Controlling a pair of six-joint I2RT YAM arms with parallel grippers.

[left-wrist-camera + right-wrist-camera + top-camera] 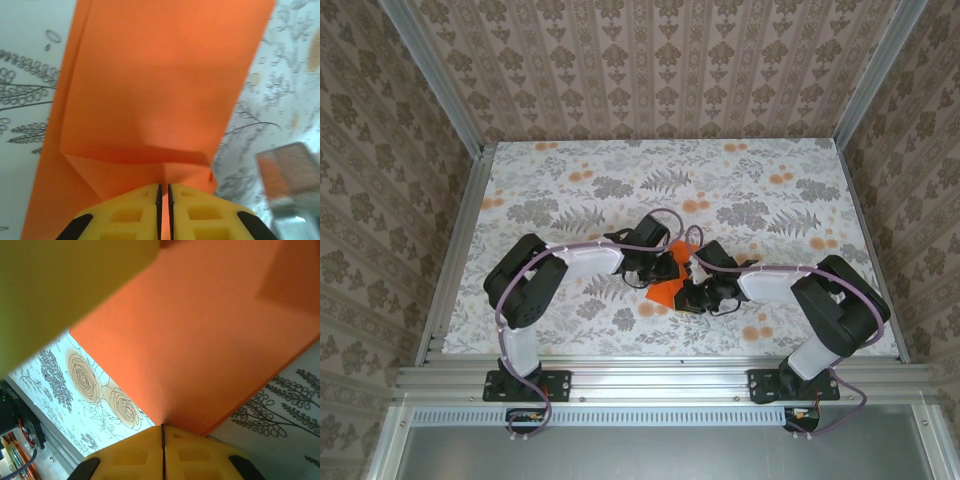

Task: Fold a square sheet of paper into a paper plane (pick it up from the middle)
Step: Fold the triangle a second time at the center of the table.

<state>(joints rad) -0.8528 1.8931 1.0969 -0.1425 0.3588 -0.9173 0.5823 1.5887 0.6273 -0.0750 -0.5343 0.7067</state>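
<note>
Paper [150, 85], bright orange, creased

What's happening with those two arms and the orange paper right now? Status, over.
Left gripper shut on the orange paper, right gripper shut on it too. Paper creased, held between both. Nothing else seen in the way.

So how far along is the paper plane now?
Early. Done: the orange sheet carries a folded layer with a crease. In hand: the left claw and right claw are both shut on its edge. Still to do: no narrow dart shape yet, so most folds probably remain.
</note>
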